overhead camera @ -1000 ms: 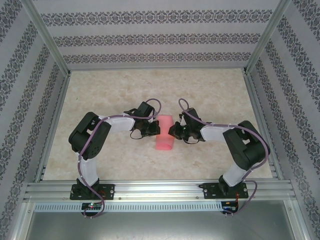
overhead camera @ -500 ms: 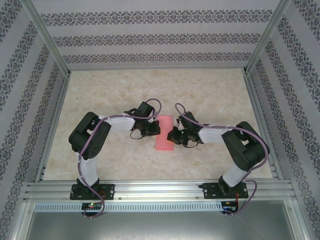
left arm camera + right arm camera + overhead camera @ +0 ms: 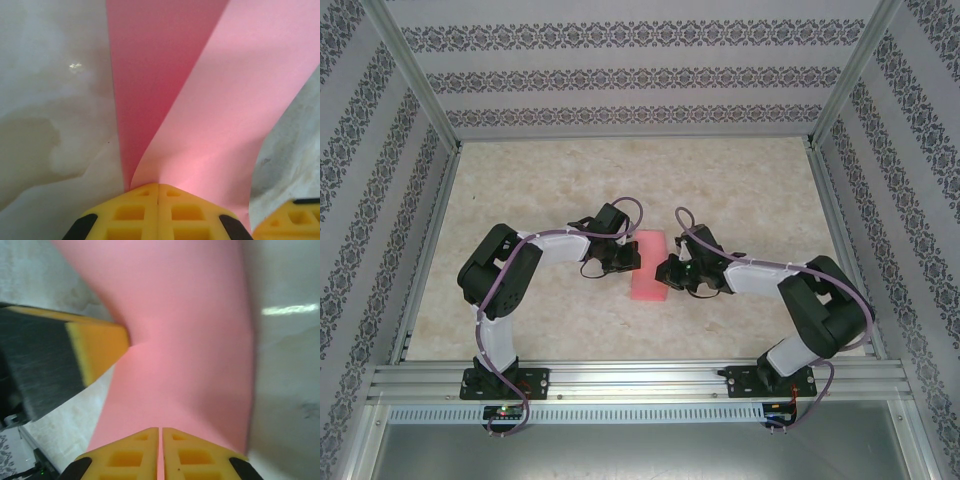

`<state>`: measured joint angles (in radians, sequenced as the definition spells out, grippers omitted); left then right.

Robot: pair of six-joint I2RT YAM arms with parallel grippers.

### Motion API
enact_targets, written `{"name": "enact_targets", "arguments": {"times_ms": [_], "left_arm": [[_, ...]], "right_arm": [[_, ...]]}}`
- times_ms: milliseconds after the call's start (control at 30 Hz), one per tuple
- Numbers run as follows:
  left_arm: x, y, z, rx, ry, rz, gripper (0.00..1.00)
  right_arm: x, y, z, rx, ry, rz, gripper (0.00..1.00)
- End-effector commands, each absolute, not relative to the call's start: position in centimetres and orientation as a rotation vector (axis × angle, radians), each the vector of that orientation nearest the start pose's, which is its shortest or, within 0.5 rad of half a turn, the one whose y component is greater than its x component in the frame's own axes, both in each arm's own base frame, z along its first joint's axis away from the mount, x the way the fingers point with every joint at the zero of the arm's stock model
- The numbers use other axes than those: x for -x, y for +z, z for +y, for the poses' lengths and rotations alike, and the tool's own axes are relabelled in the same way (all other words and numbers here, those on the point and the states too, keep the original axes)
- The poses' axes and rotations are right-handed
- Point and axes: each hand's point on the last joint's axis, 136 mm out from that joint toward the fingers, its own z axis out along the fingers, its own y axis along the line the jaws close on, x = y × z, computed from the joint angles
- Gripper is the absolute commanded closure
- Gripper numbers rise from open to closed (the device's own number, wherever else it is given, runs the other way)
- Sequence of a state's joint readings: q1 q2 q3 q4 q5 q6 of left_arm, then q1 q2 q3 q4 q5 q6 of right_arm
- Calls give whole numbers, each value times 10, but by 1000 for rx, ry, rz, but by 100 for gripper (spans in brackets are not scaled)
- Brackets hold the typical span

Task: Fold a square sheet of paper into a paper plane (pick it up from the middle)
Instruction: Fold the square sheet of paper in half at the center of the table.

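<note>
The square sheet of paper [image 3: 649, 268] shows pink and bowed between my two grippers at the table's middle. My left gripper [image 3: 633, 258] is shut on its left edge. In the left wrist view the paper [image 3: 215, 95] fans out from the pinched yellow fingertips [image 3: 142, 192] in a darker and a lighter layer. My right gripper [image 3: 664, 271] is shut on the right edge. In the right wrist view the paper [image 3: 185, 335] runs into the thin slit between the yellow fingers [image 3: 135, 447], and the left gripper's finger [image 3: 97, 347] presses the far edge.
The marble-patterned table [image 3: 740, 180] stretches around the paper. Aluminium frame posts and patterned walls [image 3: 630, 75] close in the back and sides. Both arm bases sit on the front rail [image 3: 640, 380].
The right arm's elbow swung out to the right and its gripper slid slightly nearer along the paper's right edge. The left arm and the paper stayed put.
</note>
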<state>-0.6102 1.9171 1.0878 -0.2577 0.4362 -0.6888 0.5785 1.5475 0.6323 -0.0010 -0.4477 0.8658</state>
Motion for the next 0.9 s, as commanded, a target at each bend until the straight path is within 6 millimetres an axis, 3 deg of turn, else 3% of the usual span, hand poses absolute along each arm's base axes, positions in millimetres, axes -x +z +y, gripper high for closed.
{"name": "enact_targets", "arguments": {"times_ms": [0, 267, 600, 733, 867], "left_arm": [[-294, -13, -287, -30, -779, 2981, 100], [-294, -12, -288, -30, -780, 2982, 100], [-293, -12, -287, -34, -777, 2985, 100], [-292, -13, -286, -33, -772, 2988, 100], [-292, -13, -286, -36, -777, 2988, 100]], "right_arm": [[-241, 32, 256, -164, 1093, 2756, 88], [-218, -13, 247, -219, 1037, 2877, 90], [-222, 29, 252, -169, 1099, 2766, 88], [-213, 21, 251, -166, 1112, 2784, 88], [-201, -2, 244, -190, 1056, 2859, 89]]}}
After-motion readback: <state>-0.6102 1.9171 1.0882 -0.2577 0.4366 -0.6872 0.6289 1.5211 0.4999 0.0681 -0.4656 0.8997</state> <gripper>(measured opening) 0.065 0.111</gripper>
